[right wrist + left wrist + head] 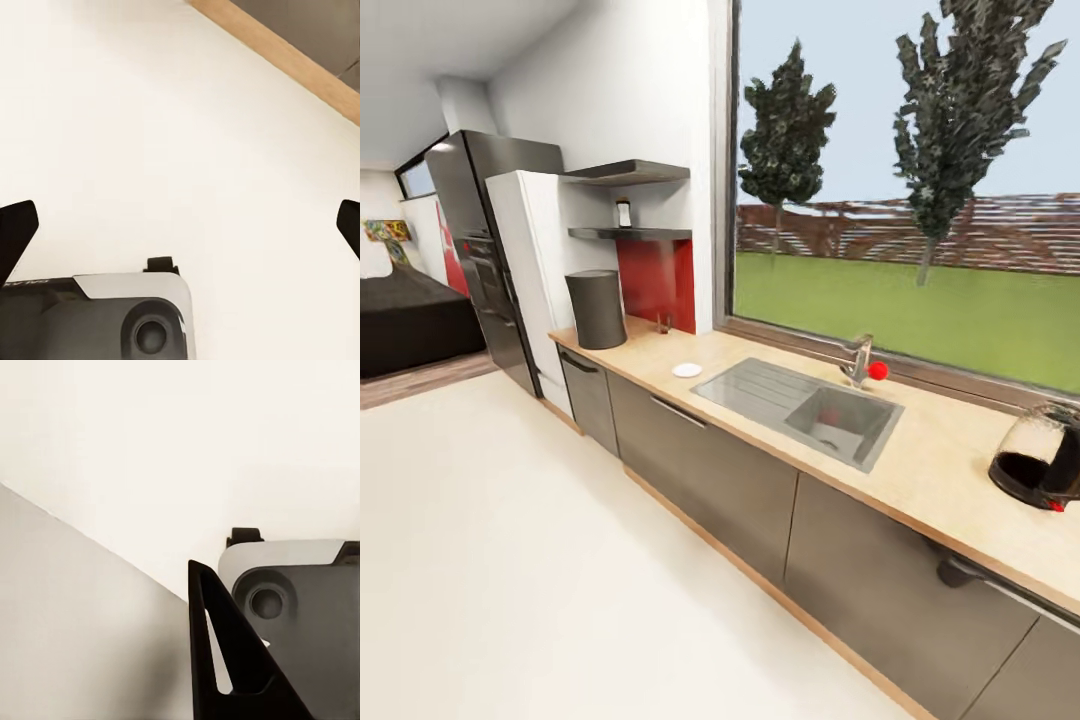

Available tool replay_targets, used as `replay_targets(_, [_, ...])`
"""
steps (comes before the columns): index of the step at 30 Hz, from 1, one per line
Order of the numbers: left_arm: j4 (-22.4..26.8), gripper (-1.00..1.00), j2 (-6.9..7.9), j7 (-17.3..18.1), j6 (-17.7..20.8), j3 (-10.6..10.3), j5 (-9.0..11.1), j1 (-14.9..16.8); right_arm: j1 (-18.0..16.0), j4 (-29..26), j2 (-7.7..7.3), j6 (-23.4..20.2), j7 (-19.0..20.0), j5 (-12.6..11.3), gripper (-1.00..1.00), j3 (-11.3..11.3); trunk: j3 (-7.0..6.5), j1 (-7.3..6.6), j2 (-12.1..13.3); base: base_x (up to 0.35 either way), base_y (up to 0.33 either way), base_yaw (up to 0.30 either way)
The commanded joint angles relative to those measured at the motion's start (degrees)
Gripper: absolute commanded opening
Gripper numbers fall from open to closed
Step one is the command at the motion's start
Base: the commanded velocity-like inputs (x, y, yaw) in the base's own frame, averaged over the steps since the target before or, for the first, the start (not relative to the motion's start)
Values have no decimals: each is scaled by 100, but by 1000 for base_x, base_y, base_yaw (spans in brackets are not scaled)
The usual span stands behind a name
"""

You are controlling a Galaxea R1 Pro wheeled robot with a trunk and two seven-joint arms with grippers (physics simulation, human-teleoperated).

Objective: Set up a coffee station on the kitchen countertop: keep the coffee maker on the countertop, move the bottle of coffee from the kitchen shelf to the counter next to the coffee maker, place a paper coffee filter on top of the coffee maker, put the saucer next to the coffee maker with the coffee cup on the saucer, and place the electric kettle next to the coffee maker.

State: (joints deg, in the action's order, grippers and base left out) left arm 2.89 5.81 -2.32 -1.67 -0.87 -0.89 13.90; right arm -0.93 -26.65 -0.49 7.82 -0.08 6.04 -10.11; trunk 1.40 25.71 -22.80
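My right gripper [180,225], fingers spread wide and empty, hangs over pale floor; my left gripper [225,660] I cannot tell. The small dark-capped coffee bottle [623,212] stands upright on the grey wall shelf [630,233], ahead-left, above the dark cylindrical coffee maker [596,309]; the left arm looks nearer.

beige countertop [950,450], dark grey coffee maker [597,309], white saucer [687,370], red wall panel [657,280], grey sink [800,405].
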Motion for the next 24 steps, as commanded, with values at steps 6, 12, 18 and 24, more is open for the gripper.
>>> replay_targets(6, [-7, -100, -1, -28, -24, -12, -16, 7, -4, 2, 3, 18, -4, 61, 100, -27, 13, 7, -12, 335, 0, 279])
replay_targets(12, [-8, -100, -1, -30, -26, -12, -16, 7, -4, 2, 4, 18, -9, 61, 100, -27, 13, 7, -12, 335, 0, 279])
replay_targets(18, [-8, -100, -1, -30, -26, -10, -16, 7, -4, 2, 5, 18, -8, 62, 100, -27, 13, 7, -12, 334, 45, 279])
replay_targets(24, [-8, -100, -1, -29, -26, -10, -16, 7, -4, 2, 5, 18, -8, 64, 100, -27, 13, 7, -12, 315, 173, 279])
